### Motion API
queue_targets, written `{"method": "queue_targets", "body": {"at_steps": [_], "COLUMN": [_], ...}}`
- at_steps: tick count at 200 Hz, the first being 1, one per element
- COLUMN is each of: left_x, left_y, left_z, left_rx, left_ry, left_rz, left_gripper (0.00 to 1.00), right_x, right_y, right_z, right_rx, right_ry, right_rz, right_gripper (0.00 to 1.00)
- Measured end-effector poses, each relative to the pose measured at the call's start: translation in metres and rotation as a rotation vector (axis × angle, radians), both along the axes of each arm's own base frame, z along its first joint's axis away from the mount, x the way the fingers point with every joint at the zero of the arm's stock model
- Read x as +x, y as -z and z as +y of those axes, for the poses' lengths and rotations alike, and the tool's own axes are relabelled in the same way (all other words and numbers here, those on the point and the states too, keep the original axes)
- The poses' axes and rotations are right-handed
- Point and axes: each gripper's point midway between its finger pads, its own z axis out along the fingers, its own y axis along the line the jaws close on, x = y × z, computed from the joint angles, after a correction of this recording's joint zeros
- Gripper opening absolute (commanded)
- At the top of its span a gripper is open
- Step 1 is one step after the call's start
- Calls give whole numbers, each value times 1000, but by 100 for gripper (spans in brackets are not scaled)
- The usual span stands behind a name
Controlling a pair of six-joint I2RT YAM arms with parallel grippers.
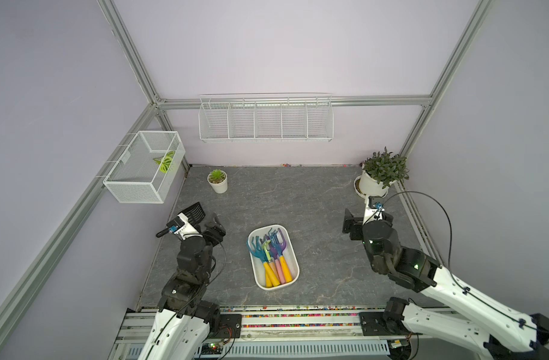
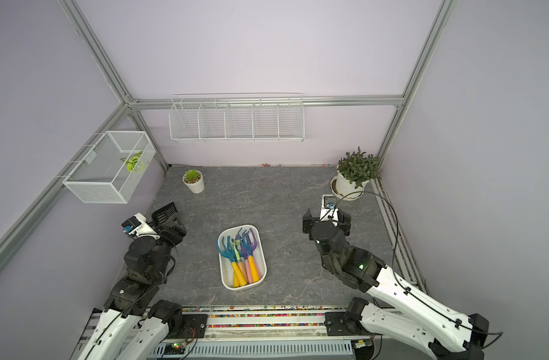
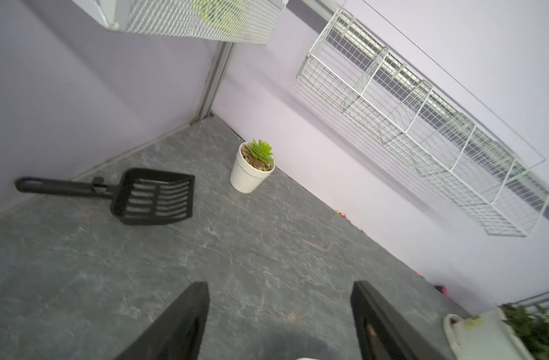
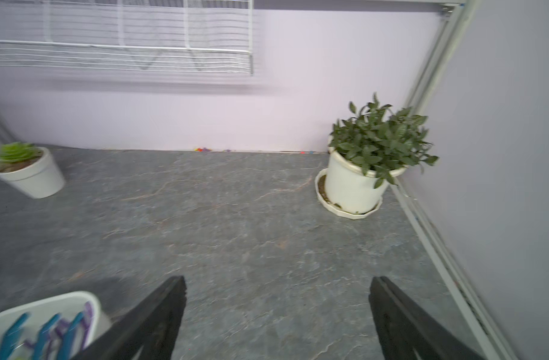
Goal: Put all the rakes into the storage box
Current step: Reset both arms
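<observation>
The storage box (image 1: 276,288) (image 2: 245,288) is a shallow white tub in the middle of the grey table, seen in both top views. Several rakes (image 1: 271,255) (image 2: 242,255) lie inside it, with teal, purple and green heads and yellow and pink handles. One corner of the box (image 4: 48,304) and some teal tines show in the right wrist view. My left gripper (image 3: 281,285) hangs open and empty over bare table, left of the box. To the right of the box my right gripper (image 4: 277,279) is also open, with nothing between its fingers.
A black slotted scoop (image 3: 154,198) (image 1: 195,209) lies by the left wall near my left gripper. A small succulent pot (image 1: 218,182) stands back left and a larger potted plant (image 1: 379,177) back right. A wire rack (image 1: 265,120) and a mesh basket (image 1: 145,168) hang on the walls.
</observation>
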Motion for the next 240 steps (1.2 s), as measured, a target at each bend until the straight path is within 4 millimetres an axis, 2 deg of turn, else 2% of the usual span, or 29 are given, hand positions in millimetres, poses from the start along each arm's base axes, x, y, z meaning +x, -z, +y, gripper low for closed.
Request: {"method": "queue_targets", "body": {"at_steps": [24, 64, 91, 127, 163, 188, 209, 240], "left_x": [11, 35, 47, 66, 88, 112, 123, 129], "left_y": [29, 74, 104, 122, 138, 128, 118, 125], "left_z": [8, 21, 34, 47, 52, 54, 54, 61], "left_rx": [136, 297, 343, 354, 365, 352, 365, 361], "left_ry": [-50, -117, -158, -199, -188, -169, -150, -125], "left_rz": [40, 165, 236, 252, 281, 267, 235, 234], "left_gripper": [90, 99, 100, 100, 100, 100, 100, 100], "right_x": [17, 32, 38, 42, 54, 70, 85, 106], "right_y": [28, 95, 135, 177, 195, 195, 193, 191], "right_z": [-40, -102, -128, -146, -149, -148, -146, -140], "right_rx": [-35, -79, -94, -106, -102, -91, -88, -96], "right_ry": [116, 297, 374, 419, 423, 413, 401, 364], "right_rz": [27, 136, 196, 244, 249, 232, 216, 186], "right_gripper": [97, 97, 97, 97, 97, 97, 98, 98]}}
